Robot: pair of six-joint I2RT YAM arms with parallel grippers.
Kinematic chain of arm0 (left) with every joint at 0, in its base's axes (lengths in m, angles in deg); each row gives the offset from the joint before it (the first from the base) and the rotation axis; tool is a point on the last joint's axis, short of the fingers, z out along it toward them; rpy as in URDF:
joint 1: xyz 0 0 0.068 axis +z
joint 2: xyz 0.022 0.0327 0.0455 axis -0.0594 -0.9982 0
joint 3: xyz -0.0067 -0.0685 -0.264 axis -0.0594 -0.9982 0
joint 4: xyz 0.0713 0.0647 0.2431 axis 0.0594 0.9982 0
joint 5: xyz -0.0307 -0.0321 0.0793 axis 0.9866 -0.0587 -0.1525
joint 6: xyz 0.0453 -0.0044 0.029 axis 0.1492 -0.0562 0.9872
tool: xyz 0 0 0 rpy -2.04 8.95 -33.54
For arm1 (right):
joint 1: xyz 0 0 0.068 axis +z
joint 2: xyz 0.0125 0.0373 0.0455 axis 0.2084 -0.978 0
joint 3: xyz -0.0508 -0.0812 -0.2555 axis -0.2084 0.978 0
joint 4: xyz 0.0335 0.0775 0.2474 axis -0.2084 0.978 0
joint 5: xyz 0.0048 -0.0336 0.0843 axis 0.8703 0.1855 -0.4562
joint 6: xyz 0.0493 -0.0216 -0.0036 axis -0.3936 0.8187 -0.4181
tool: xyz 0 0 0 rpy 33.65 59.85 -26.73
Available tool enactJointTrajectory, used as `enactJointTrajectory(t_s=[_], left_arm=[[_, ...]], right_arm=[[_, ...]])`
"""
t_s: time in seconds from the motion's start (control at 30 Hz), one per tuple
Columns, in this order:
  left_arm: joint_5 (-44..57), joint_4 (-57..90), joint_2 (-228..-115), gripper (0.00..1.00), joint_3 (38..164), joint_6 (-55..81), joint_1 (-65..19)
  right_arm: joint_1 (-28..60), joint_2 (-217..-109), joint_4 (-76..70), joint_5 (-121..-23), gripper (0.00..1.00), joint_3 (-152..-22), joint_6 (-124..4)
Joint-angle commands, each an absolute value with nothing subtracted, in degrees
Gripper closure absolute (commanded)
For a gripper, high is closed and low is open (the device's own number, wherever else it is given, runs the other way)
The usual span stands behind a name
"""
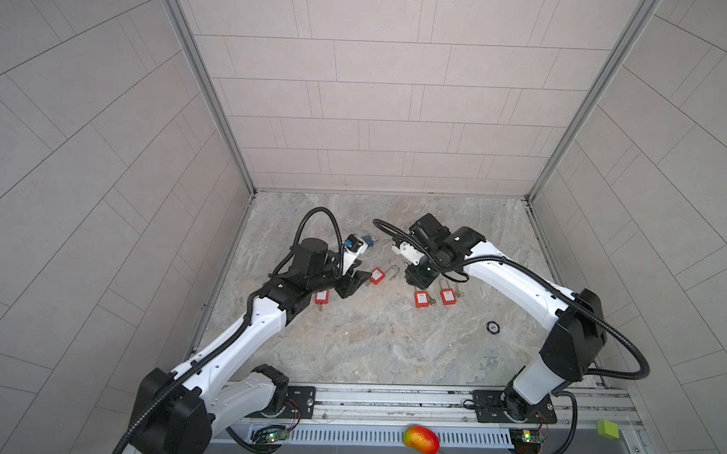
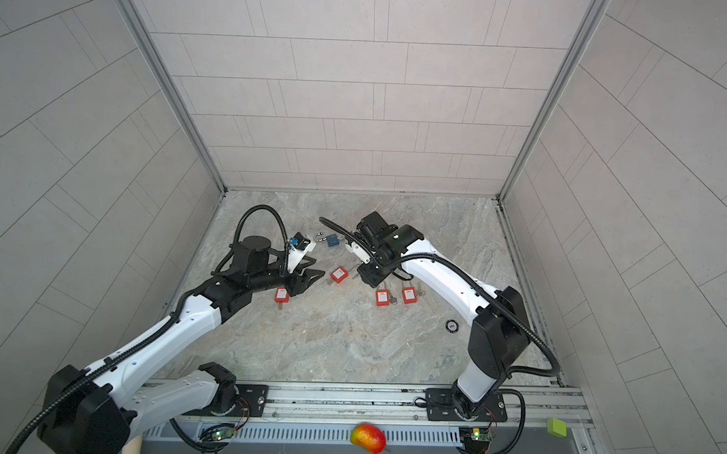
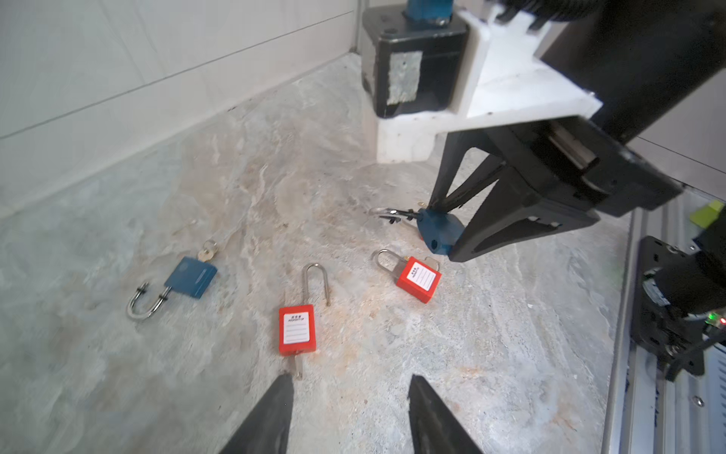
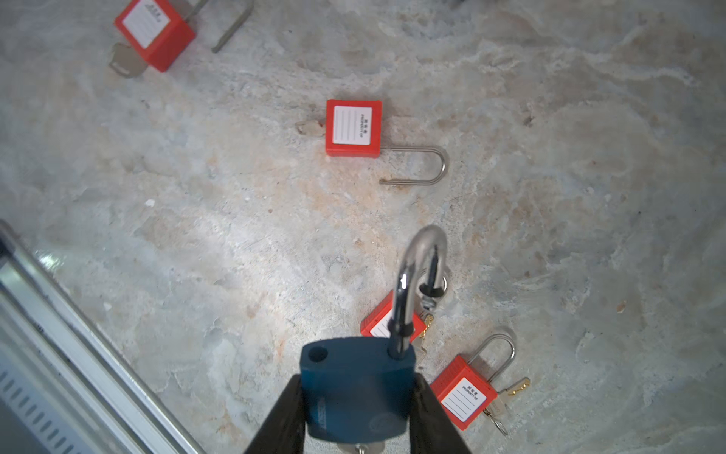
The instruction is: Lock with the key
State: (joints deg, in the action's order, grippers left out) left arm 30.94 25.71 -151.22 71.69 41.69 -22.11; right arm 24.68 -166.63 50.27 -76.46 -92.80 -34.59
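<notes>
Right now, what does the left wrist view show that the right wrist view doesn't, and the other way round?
Only the left wrist view: a second blue padlock lying flat, shackle open, with a key at its base, and the left gripper, open and empty.

Only the right wrist view: a further red padlock with a key at its base.

Both: the right gripper shut on the held blue padlock, whose shackle is open, and the red padlock with the long open shackle.
</notes>
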Motion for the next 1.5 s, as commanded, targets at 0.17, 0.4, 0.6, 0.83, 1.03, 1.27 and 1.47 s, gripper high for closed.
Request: enactJointTrajectory(t_s=[0.17,0.4,0.6,0.83,1.03,1.27,1.47], left_arm=[[50.23,14.24,-157.28,0.47,73.93,47.82,-21.93],[54.63,12.11,-161.64,0.47,76.85,49.53,-23.85],[54.33,11.17,-163.05,0.50,76.36,51.84,-26.30],[53.90,11.51,-162.94,0.55,75.66,52.57,-26.82],[53.98,13.90,-163.05,0.64,76.02,54.18,-27.13],[54.43,15.37,-163.08,0.67,75.64,55.28,-27.36],[54.82,15.54,-162.66,0.80,75.59,55.27,-27.79]], right_arm=[[23.13,-156.31,48.95,-88.28,0.70,-87.81,-14.90],[22.96,-153.79,50.59,-95.74,0.71,-86.27,-8.99],[23.00,-154.97,52.59,-97.26,0.72,-87.77,-7.27],[22.99,-156.16,53.88,-98.54,0.73,-89.34,-5.44],[22.95,-156.25,54.65,-98.80,0.73,-89.78,-3.95],[22.97,-156.34,55.31,-99.50,0.74,-90.58,-2.01],[22.95,-156.80,55.46,-99.92,0.74,-90.45,-1.15]])
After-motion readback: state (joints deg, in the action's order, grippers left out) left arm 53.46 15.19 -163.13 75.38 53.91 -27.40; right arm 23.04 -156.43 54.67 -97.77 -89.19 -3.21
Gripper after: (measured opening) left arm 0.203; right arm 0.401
